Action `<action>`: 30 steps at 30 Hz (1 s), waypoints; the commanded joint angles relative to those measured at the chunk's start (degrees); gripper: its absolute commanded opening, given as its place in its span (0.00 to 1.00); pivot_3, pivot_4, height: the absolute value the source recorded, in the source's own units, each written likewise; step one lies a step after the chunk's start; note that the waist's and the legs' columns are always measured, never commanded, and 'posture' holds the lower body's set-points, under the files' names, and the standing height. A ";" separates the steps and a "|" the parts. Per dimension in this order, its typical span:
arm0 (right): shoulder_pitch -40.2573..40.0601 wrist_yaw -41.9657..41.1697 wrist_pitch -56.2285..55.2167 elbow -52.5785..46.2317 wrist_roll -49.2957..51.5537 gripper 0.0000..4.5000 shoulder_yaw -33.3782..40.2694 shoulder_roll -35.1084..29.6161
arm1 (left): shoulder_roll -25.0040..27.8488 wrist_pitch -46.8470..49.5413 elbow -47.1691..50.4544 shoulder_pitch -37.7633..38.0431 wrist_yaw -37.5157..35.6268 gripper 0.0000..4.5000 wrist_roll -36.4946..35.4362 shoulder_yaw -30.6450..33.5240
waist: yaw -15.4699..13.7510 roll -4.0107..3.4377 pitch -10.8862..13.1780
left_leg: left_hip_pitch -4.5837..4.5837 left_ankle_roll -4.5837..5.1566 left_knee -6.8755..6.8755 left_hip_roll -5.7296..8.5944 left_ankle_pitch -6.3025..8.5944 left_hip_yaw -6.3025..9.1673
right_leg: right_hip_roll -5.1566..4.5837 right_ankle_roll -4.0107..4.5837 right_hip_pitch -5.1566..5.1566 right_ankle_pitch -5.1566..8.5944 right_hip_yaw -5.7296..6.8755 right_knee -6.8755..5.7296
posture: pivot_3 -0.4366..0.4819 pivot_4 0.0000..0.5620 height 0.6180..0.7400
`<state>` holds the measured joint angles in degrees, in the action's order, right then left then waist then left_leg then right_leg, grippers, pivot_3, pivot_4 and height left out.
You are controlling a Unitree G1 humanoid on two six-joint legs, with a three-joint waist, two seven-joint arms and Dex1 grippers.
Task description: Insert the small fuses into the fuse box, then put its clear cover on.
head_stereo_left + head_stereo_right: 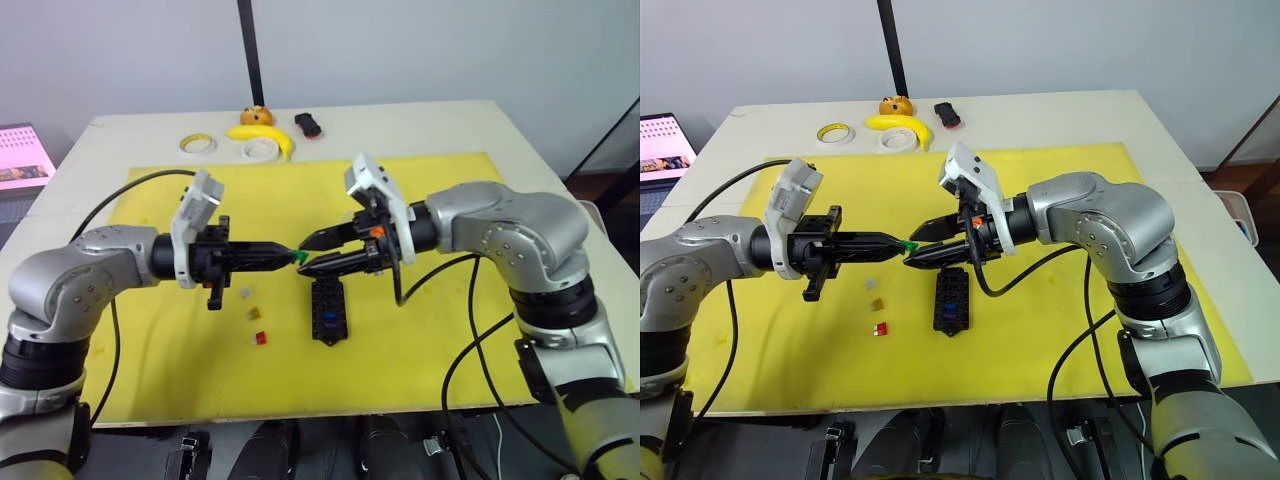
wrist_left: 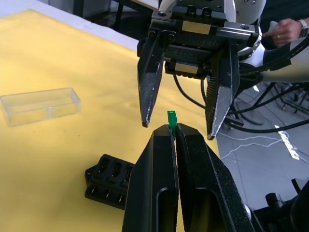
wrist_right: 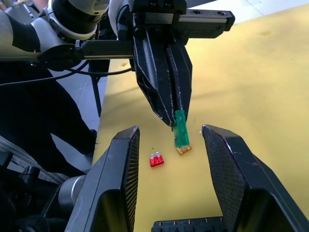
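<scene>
My left gripper (image 1: 294,257) is clamped on the teal fuse (image 2: 171,119), which sticks out from the fingertips, held in the air above the yellow mat (image 1: 430,340). My right gripper (image 1: 318,252) faces it from the right with its fingers spread, one on either side of the fuse and not touching it. I judge this a hand-over: the fuse passes from left to right before it goes into a slot.

The fuse box (image 1: 329,310) lies on the mat just below and a little nearer than my right gripper, a blue and a purple fuse (image 1: 329,320) already seated in it. The grey (image 1: 245,292), amber (image 1: 254,314) and red (image 1: 261,338) fuses lie loose on the mat to the left of the box. The clear cover (image 2: 39,105) lies on the mat apart from the box.

Next my right fingers must close squarely on the fuse's free end, and only then should my left let go. The piece is tiny, so a skewed pinch could flick it away.
</scene>
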<state>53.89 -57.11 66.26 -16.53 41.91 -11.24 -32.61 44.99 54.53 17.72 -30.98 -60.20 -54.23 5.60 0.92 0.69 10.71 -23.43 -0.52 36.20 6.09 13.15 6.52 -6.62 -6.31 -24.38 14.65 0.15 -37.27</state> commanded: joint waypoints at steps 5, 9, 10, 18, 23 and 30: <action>1.32 0.16 0.19 -1.14 1.36 0.01 1.18 -0.25 | 0.21 -1.23 1.13 -0.13 -0.16 0.00 0.23 0.54 | -0.02 0.00 0.00 | 0.00 0.00 0.00 0.00 0.00 0.00 | 0.00 0.00 0.00 0.00 0.00 0.00 | 0.48 0.27 1.00; 1.45 0.14 0.24 -1.02 1.39 0.01 1.11 -0.33 | 0.06 -1.71 0.98 -0.03 -0.16 0.00 0.99 0.12 | 0.00 0.00 0.00 | 0.00 0.00 0.00 0.00 0.00 0.00 | 0.01 0.00 0.00 0.00 0.00 0.00 | 0.48 0.27 1.00; 1.46 0.12 0.22 -1.03 1.37 0.01 1.11 -0.35 | 0.03 -1.85 1.03 0.05 -0.15 0.00 1.18 0.00 | -0.01 0.00 0.00 | 0.00 0.00 0.00 0.00 0.00 0.00 | 0.01 0.00 0.00 0.00 0.00 0.00 | 0.48 0.27 1.00; 1.49 -2.24 -5.88 -2.35 -5.68 0.01 -5.31 -4.94 | 3.99 -5.39 2.73 1.58 -1.07 0.00 9.23 -5.09 | -0.01 0.00 0.00 | 0.00 0.00 -0.01 0.00 0.00 -0.01 | 0.01 0.00 0.00 0.00 0.01 0.01 | 0.48 0.27 1.00; -0.45 -5.43 -16.13 -0.90 -16.48 0.00 -14.44 -10.08 | 5.27 -12.68 5.03 4.61 -1.21 0.51 17.89 -10.11 | -0.11 0.00 0.01 | 0.00 0.00 -0.02 0.00 0.00 -0.06 | 0.10 0.00 -0.03 0.00 0.01 0.02 | 0.48 0.27 1.00; -4.27 -8.35 -23.80 -0.93 -23.62 0.00 -18.13 -11.15 | 3.72 -18.16 6.59 9.05 -0.51 0.99 24.38 -14.32 | -0.10 0.00 0.01 | -0.04 0.02 -0.02 -0.01 0.01 -0.06 | 0.05 0.00 -0.04 0.00 0.00 0.04 | 0.48 0.27 1.00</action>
<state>49.29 -64.81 44.02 -16.40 19.37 -29.99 -43.78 48.67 38.31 22.71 -22.07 -60.92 -31.32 -8.73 0.82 0.69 10.72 -23.47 -0.51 36.19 6.07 13.16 6.47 -6.57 -6.32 -24.43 14.65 0.16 -37.24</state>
